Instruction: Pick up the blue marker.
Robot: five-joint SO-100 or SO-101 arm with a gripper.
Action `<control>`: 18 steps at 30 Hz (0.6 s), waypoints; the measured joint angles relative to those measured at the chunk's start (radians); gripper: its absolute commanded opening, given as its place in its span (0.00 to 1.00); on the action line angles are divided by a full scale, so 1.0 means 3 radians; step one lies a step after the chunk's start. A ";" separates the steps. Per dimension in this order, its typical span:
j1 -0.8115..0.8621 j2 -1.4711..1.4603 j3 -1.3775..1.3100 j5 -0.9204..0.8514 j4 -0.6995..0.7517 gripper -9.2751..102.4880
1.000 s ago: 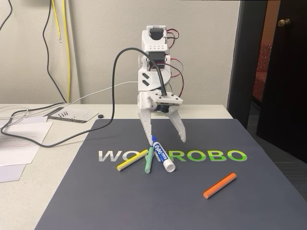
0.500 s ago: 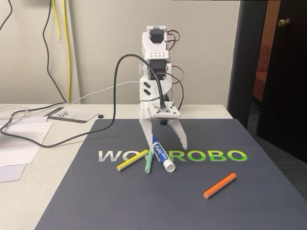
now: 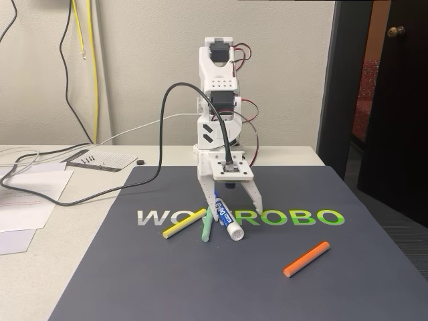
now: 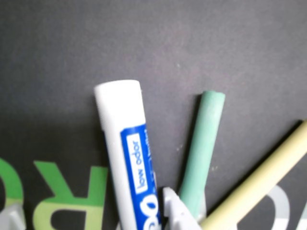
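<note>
The blue marker [image 3: 227,220] lies on the dark mat, a thick white barrel with a blue label; its white end points toward the fixed camera. My gripper [image 3: 233,206] is open and low over it, one finger on each side of the marker's far part. In the wrist view the blue marker [image 4: 125,148] runs up from the bottom edge. One white fingertip [image 4: 176,212] sits between it and the pale green stick [image 4: 204,146]. The other fingertip [image 4: 9,216] shows at the bottom left corner. The blue cap is hidden under the gripper.
A pale green stick [image 3: 208,226] lies just left of the marker, and a yellow stick [image 3: 184,223] lies further left. An orange stick [image 3: 306,259] rests at the front right of the mat [image 3: 200,281]. Papers and cables [image 3: 40,184] are at the left.
The gripper has come down from above the mat until its open fingers straddle the marker. The marker and sticks have not moved.
</note>
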 measured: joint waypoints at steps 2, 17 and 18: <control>0.0000 -0.0046 -0.0005 0.0000 -0.0066 0.42; -0.0015 -0.0082 0.0000 0.0000 -0.0174 0.26; -0.0015 -0.0082 0.0005 0.0000 -0.0179 0.25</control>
